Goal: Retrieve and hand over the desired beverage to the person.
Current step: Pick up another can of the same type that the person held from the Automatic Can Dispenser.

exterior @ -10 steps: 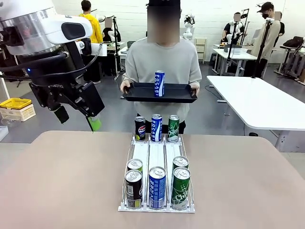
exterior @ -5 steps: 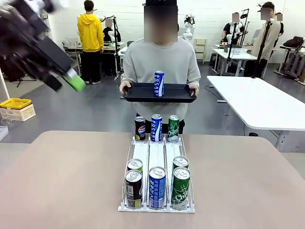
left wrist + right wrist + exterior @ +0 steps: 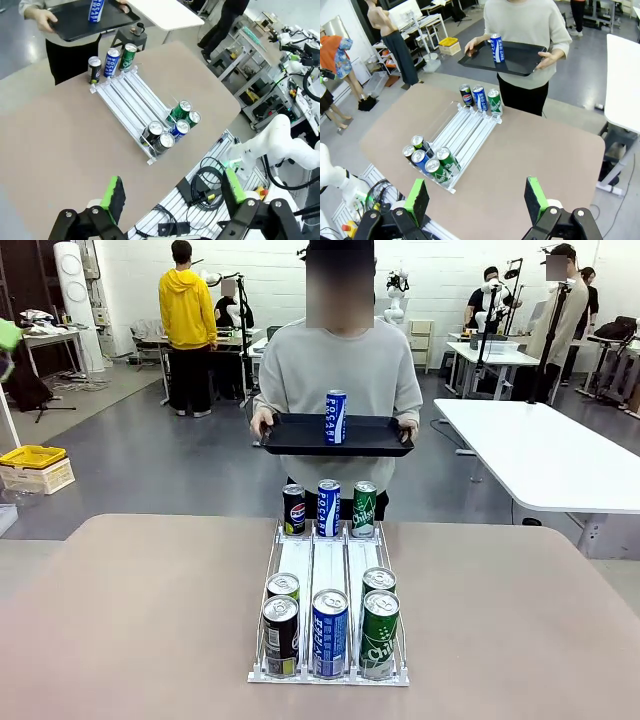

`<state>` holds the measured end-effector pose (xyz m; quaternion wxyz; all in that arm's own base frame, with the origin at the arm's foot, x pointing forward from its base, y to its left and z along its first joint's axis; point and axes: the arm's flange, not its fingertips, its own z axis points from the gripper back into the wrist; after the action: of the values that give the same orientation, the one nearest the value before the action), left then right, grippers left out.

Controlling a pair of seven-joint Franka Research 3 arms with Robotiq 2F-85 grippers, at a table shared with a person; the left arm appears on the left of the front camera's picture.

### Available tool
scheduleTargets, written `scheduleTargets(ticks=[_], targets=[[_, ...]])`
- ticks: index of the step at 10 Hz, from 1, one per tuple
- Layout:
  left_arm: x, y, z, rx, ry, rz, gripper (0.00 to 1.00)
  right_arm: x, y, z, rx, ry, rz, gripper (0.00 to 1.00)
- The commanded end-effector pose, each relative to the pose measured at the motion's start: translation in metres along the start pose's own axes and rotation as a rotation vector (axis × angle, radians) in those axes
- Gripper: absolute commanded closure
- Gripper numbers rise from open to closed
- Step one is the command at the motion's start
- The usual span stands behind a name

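Looked like a robotics research lab, not a home or a shop. Had one big open hall with a smooth grey floor point(image 3: 190, 465) and a white painted brick wall point(image 3: 440, 265). Held long white worktables point(image 3: 540, 450) set well apart, with a person in a yellow hoodie point(image 3: 187, 308) and others standing at benches farther back. Carried black equipment stands point(image 3: 552, 340) beside those benches, a yellow crate point(image 3: 33, 456) on the floor, and black cables point(image 3: 202, 185) coiled on a metal grid beside the tan table point(image 3: 150, 620). Showed cluttered racks of gear point(image 3: 260, 95) along one side. Kept drink cans point(image 3: 329, 632) lined up in a clear rack point(image 3: 312, 560), as on a test bench.
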<state>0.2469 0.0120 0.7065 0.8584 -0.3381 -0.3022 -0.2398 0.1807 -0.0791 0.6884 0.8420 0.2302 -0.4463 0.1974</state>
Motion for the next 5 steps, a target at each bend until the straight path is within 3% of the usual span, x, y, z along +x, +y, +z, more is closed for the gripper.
scheduleTargets(ticks=[1, 5], targets=[[-0.009, -0.003, 0.013, -0.022, -0.002, -0.003, 0.0, 0.0, 0.0, -0.002, 0.015, 0.001, 0.003, 0.0], [-0.006, 0.001, 0.009, 0.003, 0.002, 0.013, 0.0, 0.0, 0.0, -0.002, 0.015, 0.001, 0.003, 0.0]])
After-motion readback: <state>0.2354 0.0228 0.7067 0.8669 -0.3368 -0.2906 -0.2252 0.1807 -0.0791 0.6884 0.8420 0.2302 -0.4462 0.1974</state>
